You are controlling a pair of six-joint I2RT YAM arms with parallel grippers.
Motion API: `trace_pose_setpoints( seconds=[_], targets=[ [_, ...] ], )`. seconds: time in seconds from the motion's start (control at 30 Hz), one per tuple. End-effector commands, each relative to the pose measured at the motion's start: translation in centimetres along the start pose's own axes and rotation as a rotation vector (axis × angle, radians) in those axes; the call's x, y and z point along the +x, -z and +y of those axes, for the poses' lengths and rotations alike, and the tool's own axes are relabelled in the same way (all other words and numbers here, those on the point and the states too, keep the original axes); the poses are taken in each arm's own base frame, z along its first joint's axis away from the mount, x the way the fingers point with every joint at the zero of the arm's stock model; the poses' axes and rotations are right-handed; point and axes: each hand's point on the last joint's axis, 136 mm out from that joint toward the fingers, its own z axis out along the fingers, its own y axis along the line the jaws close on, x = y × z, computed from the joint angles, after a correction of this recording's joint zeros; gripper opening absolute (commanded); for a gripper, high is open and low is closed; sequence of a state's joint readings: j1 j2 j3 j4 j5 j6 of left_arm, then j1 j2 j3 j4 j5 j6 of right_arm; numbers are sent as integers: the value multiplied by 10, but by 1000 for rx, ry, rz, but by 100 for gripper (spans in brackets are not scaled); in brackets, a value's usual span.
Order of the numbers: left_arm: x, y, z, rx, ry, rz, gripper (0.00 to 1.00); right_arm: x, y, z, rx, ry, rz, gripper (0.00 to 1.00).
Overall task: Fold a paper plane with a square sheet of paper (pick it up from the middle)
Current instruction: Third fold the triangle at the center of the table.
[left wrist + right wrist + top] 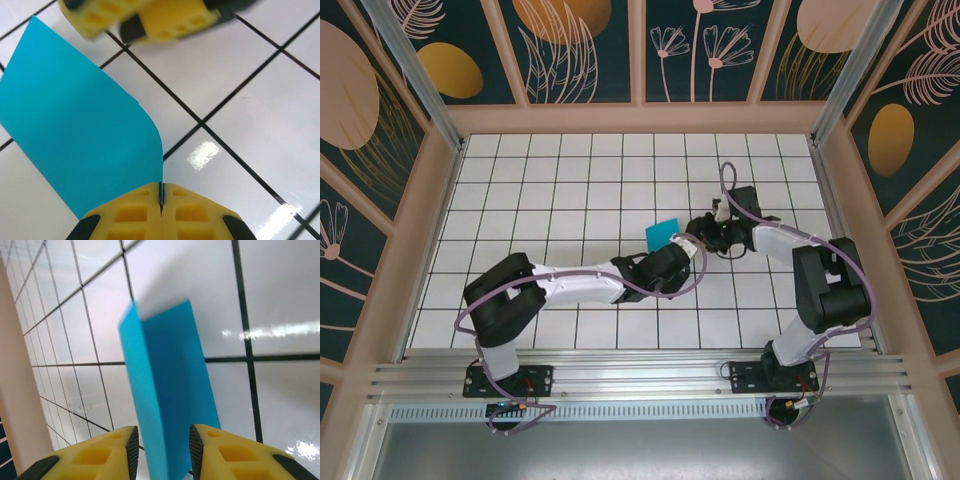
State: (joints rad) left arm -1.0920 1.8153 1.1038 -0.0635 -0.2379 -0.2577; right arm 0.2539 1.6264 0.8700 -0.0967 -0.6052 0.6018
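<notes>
While left jaws pinch the paper point(80, 130), right jaws straddle it.

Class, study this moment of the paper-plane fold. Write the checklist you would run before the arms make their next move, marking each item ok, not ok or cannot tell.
1. Left gripper shut on the square sheet of paper: ok, jaws closed on its edge.
2. Right gripper open: ok, fingers apart with the sheet standing between them.
3. Right fingers free of the sheet: cannot tell.
4. Sheet folded: ok, two faces meet along a fold in the right wrist view.
5. Folded edges aligned: cannot tell.
6. Sheet lifted off the table: cannot tell.
</notes>
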Motion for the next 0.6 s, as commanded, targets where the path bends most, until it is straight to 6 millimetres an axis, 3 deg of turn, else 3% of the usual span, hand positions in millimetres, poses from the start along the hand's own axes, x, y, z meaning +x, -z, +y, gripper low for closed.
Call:
trace_pose_setpoints(
  seconds=[0.0, 0.13, 0.3, 0.57],
  targets=[
    [1, 8, -6, 107, 17, 14, 0, -4, 9, 20, -41, 92, 7, 30],
    [3, 9, -4, 176, 62, 17, 0, 2, -7, 34, -82, 131, 67, 20],
    [8, 10, -1, 235, 85, 34, 0, 11, -29, 39, -83, 164, 142, 18],
    [11, 12, 3, 305, 135, 39, 0, 10, -59, 14, -7, 164, 190, 15]
  ],
)
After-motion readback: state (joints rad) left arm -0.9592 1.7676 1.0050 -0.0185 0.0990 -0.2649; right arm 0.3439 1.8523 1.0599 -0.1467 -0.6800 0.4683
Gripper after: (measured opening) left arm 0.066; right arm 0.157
